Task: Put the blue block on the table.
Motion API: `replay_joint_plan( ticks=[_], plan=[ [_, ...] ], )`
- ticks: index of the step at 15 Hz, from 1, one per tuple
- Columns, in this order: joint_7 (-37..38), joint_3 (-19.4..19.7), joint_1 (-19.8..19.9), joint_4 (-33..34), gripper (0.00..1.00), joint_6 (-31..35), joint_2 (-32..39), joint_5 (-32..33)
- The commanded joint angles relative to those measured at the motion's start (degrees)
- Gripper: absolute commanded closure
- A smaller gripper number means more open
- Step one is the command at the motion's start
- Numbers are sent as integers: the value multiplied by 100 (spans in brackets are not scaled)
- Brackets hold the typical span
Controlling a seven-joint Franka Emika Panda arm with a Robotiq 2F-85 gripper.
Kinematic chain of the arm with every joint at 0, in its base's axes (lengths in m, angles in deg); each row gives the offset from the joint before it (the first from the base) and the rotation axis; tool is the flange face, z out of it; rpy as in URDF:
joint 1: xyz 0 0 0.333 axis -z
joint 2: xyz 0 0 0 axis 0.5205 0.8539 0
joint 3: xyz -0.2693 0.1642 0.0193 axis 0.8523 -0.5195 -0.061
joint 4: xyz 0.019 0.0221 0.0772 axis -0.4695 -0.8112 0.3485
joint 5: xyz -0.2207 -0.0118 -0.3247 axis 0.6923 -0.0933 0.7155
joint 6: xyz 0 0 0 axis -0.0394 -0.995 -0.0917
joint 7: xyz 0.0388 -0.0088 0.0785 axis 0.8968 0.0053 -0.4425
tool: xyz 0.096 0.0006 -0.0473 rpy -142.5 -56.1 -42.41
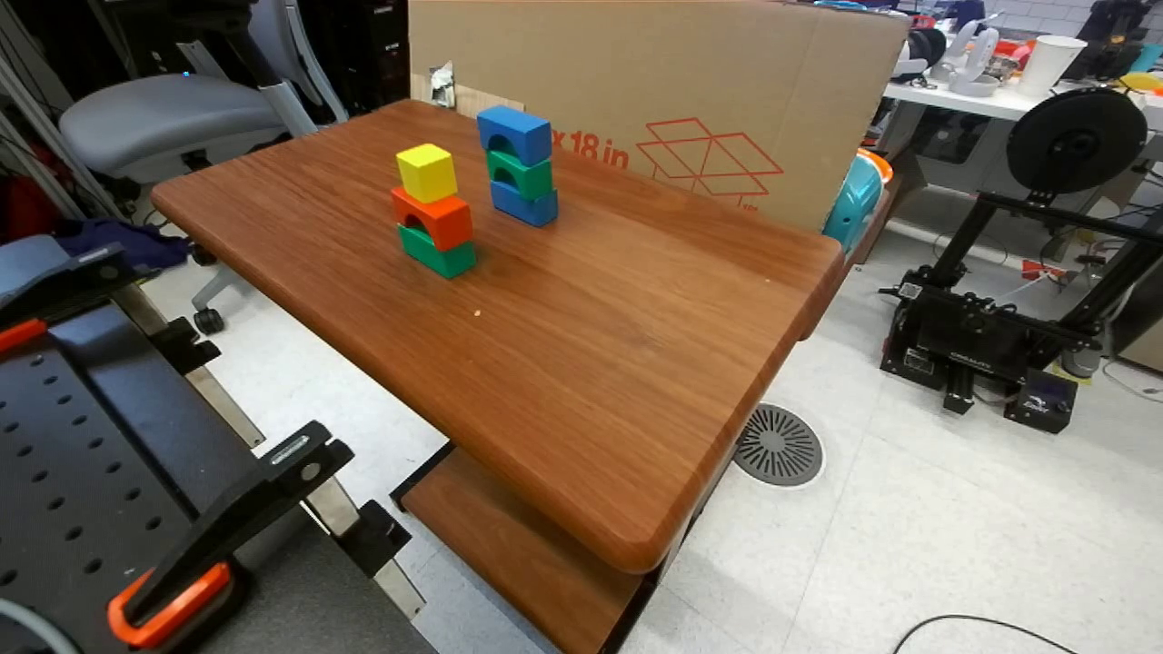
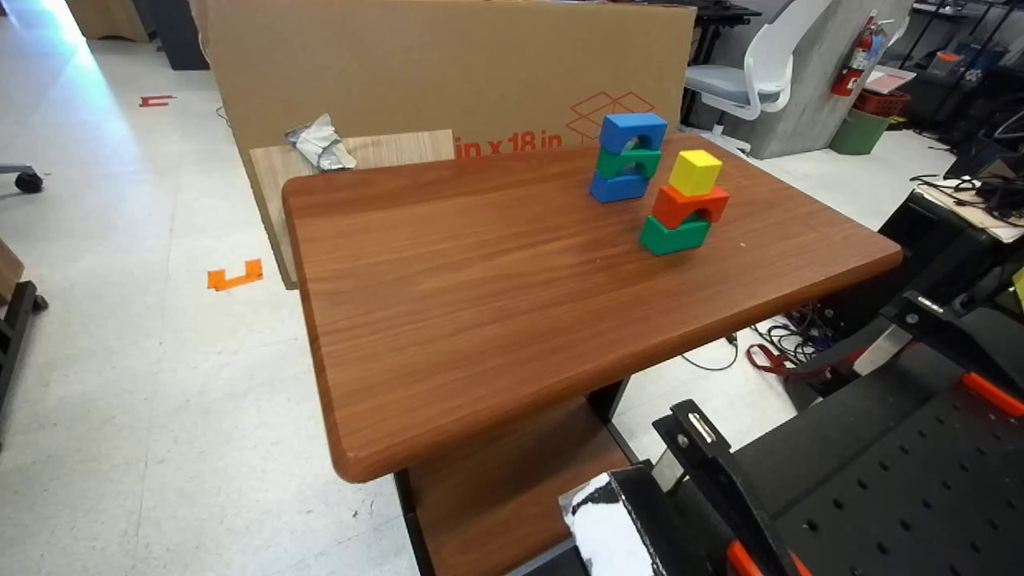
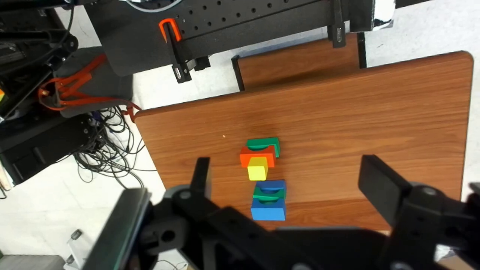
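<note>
Two blue blocks show, both in one stack on the reddish-brown table [image 1: 627, 345]. The upper blue block [image 1: 529, 130] has an arch cut-out and sits on a green arch block [image 1: 538, 175]. The lower blue block [image 1: 531, 207] rests on the tabletop under it. This stack also shows in an exterior view [image 2: 632, 126] and in the wrist view, where the upper blue block [image 3: 268, 213] is nearest the gripper base. My gripper [image 3: 288, 168] is open and empty, high above the table, with the stacks between its fingers in the picture. The exterior views do not show it.
A second stack beside it has a yellow block [image 1: 427, 173] on an orange arch block [image 1: 450, 220] on a green block [image 1: 441, 255]. A tall cardboard box [image 1: 591, 64] stands along the table's far edge. A black bench with clamps [image 2: 712, 456] faces the opposite edge.
</note>
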Motion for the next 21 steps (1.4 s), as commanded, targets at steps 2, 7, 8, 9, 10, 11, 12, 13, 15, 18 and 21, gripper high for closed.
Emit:
replay_joint_plan(
  ticks=[2, 7, 8, 9, 10, 11, 12, 13, 15, 18, 21],
  plan=[
    [-330, 313, 94, 604, 0, -7, 841, 381],
    [-849, 660, 8, 1277, 0, 357, 2031, 546],
    [-962, 739, -11, 1405, 0, 424, 2252, 542],
    [-1084, 826, -21, 1522, 0, 519, 2480, 527],
    [-1183, 909, -34, 1634, 0, 564, 2665, 514],
    [-1290, 1004, -36, 1718, 0, 647, 2832, 497],
    [-1401, 1102, -43, 1791, 0, 744, 2974, 463],
    [-1517, 1190, -50, 1867, 0, 823, 3110, 431],
    [-1725, 1344, -54, 2001, 0, 968, 3395, 447],
    [-1885, 1517, -62, 2196, 0, 1008, 3810, 536],
    [-2039, 1651, -85, 2387, 0, 997, 4194, 538]
  ],
)
